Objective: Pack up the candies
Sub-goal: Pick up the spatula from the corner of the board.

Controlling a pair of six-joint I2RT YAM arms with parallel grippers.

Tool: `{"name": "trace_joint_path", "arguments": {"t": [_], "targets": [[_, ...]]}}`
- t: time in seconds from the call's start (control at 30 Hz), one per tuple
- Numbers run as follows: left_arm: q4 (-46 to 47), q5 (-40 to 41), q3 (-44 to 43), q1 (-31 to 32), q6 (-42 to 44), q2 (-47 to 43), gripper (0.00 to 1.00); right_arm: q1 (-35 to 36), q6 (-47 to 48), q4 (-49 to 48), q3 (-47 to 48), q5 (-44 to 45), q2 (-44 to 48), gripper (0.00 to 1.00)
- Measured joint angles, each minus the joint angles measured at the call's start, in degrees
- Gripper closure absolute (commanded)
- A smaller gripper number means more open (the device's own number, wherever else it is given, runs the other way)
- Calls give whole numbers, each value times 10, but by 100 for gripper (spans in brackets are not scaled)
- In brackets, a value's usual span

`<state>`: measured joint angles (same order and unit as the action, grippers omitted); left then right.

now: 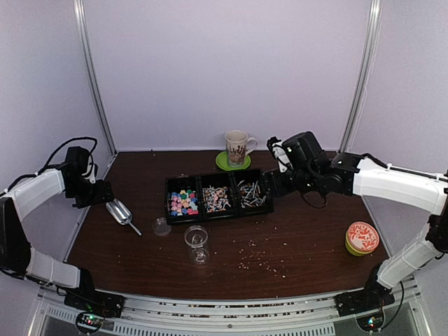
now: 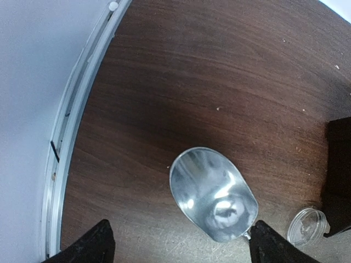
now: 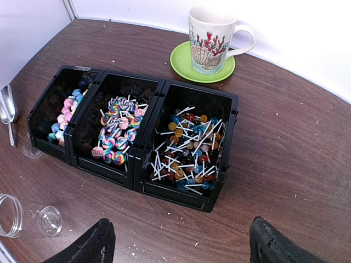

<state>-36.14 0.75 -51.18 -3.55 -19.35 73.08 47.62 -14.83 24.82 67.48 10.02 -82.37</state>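
- Up top only: orange tin (image 1: 362,238) by the right edge of the table (image 1: 315,231).
- Up close only: swirly candies (image 3: 118,129) on sticks.
- Spread wide, empty: left gripper (image 2: 181,224), right gripper (image 3: 181,222).

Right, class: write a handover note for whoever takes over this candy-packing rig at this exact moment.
Left gripper: open, above the metal scoop, which lies on the table.
Right gripper: open, empty, over the black tray.
Candies: all that I can see sit in the tray's three compartments.
Clear jar in front of the tray looks empty; a clear lid lies beside it.
Done: nothing packed that I can see.
Left: probably pick up the scoop, fill the jar, close it.
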Motion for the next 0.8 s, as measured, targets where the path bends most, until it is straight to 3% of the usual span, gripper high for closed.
{"name": "trace_joint_path", "arguments": {"t": [0.33,0.67,0.8], "targets": [[5,-45,-28,-14,-37,93,32,1,-1,-15,-34,-10,29,15],[21,-73,-52,-33,-48,156,34,3,-1,-20,-59,-12,38,15],[27,-90,-54,-48,-48,171,42,3,-1,-20,-61,-12,39,15]]}}
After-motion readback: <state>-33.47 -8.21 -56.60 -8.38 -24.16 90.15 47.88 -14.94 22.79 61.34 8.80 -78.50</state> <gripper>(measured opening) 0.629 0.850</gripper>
